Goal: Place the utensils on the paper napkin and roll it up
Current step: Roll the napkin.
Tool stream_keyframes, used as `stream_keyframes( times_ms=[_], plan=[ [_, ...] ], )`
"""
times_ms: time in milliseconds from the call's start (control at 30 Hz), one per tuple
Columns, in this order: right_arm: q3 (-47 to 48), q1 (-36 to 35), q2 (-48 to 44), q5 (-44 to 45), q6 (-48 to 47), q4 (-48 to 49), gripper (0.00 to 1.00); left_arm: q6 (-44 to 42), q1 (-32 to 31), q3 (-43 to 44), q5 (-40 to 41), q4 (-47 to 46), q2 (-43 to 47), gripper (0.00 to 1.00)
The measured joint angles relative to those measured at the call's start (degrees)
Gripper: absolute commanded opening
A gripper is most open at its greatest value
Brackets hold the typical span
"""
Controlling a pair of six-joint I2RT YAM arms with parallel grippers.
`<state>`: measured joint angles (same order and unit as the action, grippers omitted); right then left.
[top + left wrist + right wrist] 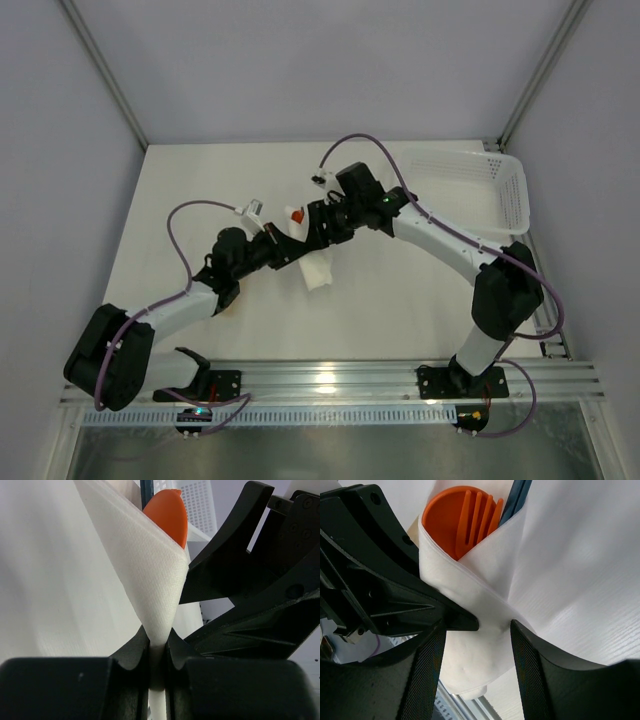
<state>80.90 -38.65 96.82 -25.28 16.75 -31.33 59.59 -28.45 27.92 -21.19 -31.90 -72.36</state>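
The paper napkin (pixel 485 595) is wrapped into a cone around the utensils and held above the table near its middle (pixel 318 272). An orange spoon bowl (pixel 442 515), orange fork tines (pixel 477 517) and a dark blue stick (pixel 517 500) poke out of its open end. My left gripper (pixel 159 642) is shut on a pinched fold of the napkin (pixel 150 565), with the spoon (pixel 170 517) above it. My right gripper (pixel 477 640) straddles the fat lower part of the roll, its fingers not yet closed on the paper. The two grippers (pixel 308 238) meet tip to tip.
A white perforated basket (pixel 470 185) stands at the back right of the white table. The right gripper's black body (pixel 260 590) fills the right of the left wrist view. A metal rail (pixel 330 378) runs along the near edge.
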Motion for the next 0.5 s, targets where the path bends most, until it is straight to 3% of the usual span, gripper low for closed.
stream_keyframes(
  times_ms=[500],
  plan=[
    [-6.6,1.5,-0.9,-8.4,0.5,8.8,0.56,0.0,-0.1,-0.6,-1.2,0.1,0.0,0.00]
  ],
)
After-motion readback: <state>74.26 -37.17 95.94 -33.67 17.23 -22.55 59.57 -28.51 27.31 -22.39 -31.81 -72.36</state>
